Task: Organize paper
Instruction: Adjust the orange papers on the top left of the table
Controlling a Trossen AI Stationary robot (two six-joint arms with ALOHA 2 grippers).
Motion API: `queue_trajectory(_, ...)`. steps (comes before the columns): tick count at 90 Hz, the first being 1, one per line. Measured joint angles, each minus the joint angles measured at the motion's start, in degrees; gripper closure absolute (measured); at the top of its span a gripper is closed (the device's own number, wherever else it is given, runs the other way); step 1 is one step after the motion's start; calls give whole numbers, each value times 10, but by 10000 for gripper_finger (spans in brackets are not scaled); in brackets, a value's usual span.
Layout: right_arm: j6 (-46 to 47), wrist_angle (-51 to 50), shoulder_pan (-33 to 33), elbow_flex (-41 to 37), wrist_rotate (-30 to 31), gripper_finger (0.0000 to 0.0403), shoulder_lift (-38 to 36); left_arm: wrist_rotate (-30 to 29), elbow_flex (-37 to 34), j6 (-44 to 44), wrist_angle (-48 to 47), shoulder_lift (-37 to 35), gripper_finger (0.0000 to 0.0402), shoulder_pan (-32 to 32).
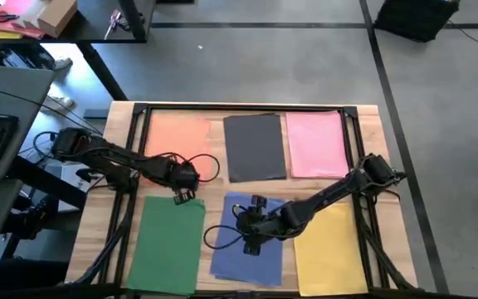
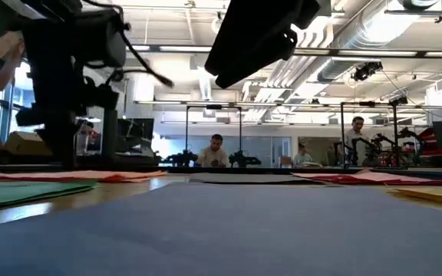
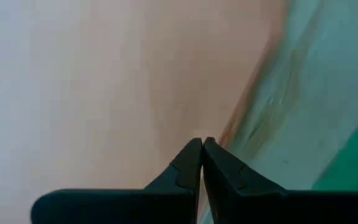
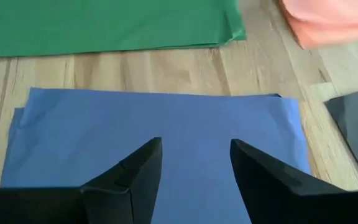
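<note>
High view: six colour piles lie in two rows on the worktop (image 1: 363, 249), long axes running front to back, presumably sorted by colour. Left claw (image 1: 182, 196) sits between orange pile (image 1: 178, 137) and green pile (image 1: 169, 241); right claw (image 1: 251, 242) over blue pile (image 1: 247, 241).

Left wrist view: fingertips (image 3: 194, 158) pressed together, nothing visibly between them.

Right wrist view: jaws parted, empty, above blue.

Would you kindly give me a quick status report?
Left gripper shut, over orange paper. Right gripper open above blue paper. Six colour piles laid apart; nothing in the way.
</note>
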Motion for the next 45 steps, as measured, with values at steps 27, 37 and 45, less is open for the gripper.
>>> queue_trajectory(27, 5, 9, -7, 0, -5, 227, 0, -40, 0, -113, -34, -93, 401, 6)
queue_trajectory(37, 7, 12, -3, 0, -5, 227, 0, -38, -38, -156, -19, -91, 401, 20)
queue_trajectory(45, 14, 12, 0, 0, -5, 227, 0, -18, -82, -167, 33, -83, 401, 34)
